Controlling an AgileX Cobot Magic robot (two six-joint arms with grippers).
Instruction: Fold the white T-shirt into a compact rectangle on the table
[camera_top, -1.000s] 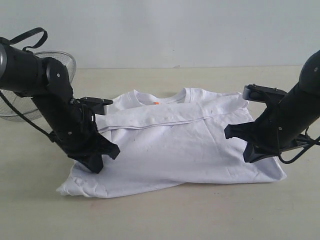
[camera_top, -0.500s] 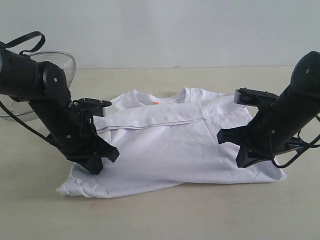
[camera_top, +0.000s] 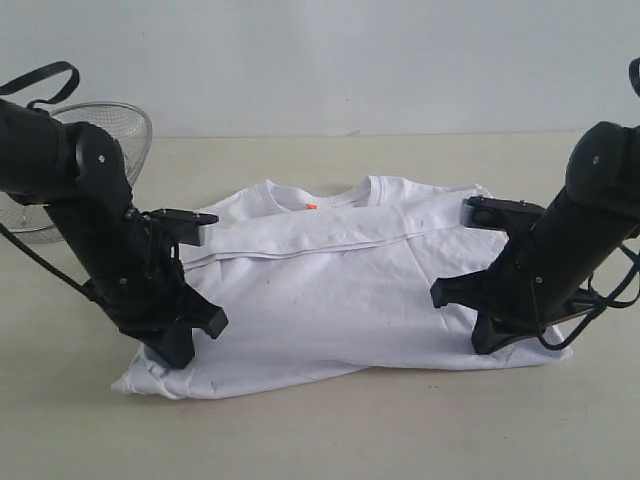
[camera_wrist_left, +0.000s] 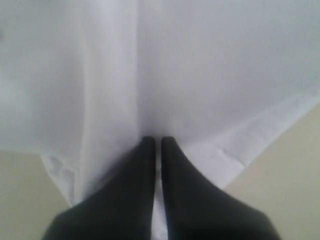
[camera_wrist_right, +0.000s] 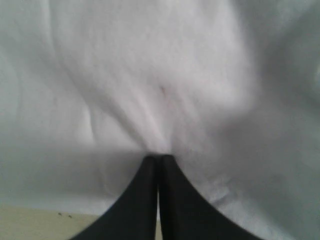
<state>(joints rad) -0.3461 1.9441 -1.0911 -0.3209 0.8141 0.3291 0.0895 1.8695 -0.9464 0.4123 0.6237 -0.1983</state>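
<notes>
The white T-shirt (camera_top: 340, 290) is soft, matt, cotton-like cloth, lightly creased, with stitched hems and a few faint grey specks on its surface. Its small neck tag (camera_top: 311, 206) looks like orange fabric. The desk (camera_top: 400, 430) is smooth and pale beige with a dull, low sheen. The basket (camera_top: 128, 122) is fine wire mesh, silvery metal with a slight shine. The left arm (camera_top: 90, 210) and right arm (camera_top: 590, 200) have hard black casings with a satin, plastic look. The left gripper (camera_wrist_left: 156, 141) has smooth matt black fingers (camera_wrist_left: 140, 175), and the right gripper (camera_wrist_right: 158, 158) has fingers (camera_wrist_right: 145, 192) of the same finish. The cable (camera_top: 600, 312) looks rubbery black.
</notes>
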